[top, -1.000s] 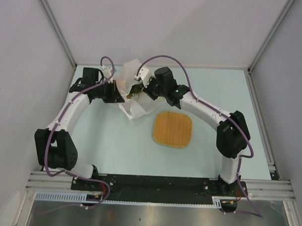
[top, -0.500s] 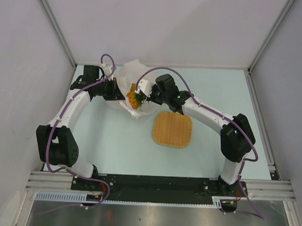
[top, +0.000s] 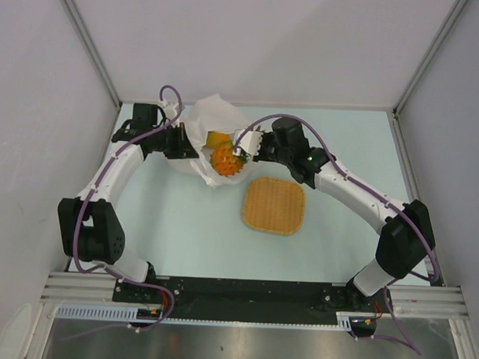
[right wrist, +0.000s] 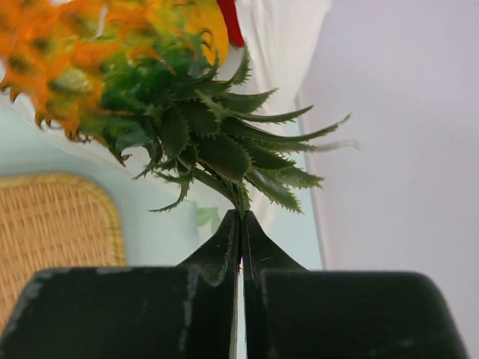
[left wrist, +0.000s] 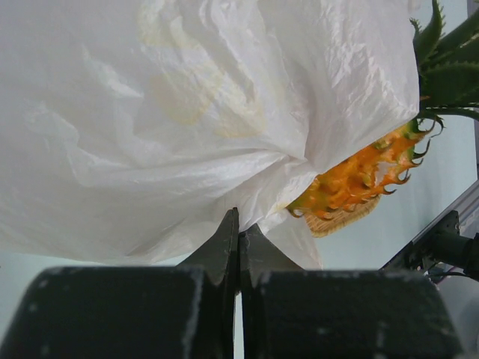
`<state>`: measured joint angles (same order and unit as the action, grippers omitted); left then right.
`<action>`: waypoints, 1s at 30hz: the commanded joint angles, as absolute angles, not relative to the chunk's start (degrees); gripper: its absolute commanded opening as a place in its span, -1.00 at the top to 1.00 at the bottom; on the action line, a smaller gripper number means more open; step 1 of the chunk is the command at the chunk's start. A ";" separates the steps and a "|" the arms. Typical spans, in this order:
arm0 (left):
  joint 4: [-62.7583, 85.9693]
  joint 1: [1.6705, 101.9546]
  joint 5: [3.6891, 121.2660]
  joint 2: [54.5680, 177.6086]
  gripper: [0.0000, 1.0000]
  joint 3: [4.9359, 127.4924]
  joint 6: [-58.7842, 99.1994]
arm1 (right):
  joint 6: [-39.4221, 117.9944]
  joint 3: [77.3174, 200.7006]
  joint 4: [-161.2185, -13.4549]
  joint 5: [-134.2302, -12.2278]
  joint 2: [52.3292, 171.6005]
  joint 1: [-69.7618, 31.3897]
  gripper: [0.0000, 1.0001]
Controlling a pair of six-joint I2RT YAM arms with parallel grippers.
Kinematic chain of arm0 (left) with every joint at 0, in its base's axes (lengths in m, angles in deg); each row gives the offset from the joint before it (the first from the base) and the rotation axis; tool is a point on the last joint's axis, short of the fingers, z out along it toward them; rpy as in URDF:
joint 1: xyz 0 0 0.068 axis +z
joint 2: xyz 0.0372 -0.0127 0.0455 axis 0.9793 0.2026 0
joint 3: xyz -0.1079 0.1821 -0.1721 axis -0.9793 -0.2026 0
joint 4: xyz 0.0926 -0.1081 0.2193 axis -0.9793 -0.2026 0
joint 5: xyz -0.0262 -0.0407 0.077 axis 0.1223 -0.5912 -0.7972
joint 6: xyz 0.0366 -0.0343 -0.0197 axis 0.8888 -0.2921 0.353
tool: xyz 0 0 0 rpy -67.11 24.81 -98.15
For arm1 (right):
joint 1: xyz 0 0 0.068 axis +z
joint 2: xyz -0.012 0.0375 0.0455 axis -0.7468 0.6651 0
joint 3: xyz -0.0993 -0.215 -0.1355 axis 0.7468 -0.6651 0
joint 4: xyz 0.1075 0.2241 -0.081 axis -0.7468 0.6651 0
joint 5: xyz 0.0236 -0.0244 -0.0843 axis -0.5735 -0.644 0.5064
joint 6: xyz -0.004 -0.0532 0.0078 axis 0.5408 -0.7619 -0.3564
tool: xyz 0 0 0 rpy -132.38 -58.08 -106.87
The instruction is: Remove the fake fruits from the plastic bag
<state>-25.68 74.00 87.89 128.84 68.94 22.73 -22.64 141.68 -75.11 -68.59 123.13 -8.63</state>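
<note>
The white plastic bag [top: 203,127] lies at the back of the table and fills the left wrist view [left wrist: 187,112]. My left gripper [left wrist: 238,228] is shut on a fold of the bag, also seen from above [top: 195,149]. My right gripper [right wrist: 240,218] is shut on a leaf of the green crown [right wrist: 217,146] of the orange pineapple [top: 226,162], held at the bag's mouth, mostly outside it [left wrist: 359,176]. A yellow-orange fruit [top: 215,138] shows in the bag's mouth, and a red piece [right wrist: 230,21] behind the pineapple. Other fruits are hidden.
A flat orange woven tray [top: 274,205] lies on the pale table just right and near of the bag; its edge shows in the right wrist view [right wrist: 52,232]. White walls and metal rails enclose the table on the back and both sides.
My right gripper has pulled back to the right, drawing the pineapple by its crown out of the bag's mouth. The left gripper keeps its hold on the bag, which has stayed about where it was.
</note>
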 commanded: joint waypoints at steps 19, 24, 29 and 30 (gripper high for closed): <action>-23.90 74.01 88.67 129.80 1.00 68.67 21.42 | -47.07 117.96 -87.58 -59.28 106.64 -8.68 1.00; -24.07 74.01 88.58 130.15 0.99 68.84 21.42 | -48.03 115.94 -96.45 -54.96 109.45 -7.62 1.00; -24.78 74.01 88.67 130.77 0.99 69.80 21.68 | -50.67 114.88 -98.21 -54.43 109.72 -7.88 1.00; -24.86 74.01 88.58 130.86 0.99 69.81 21.68 | -51.11 114.79 -97.95 -54.43 109.20 -8.14 1.00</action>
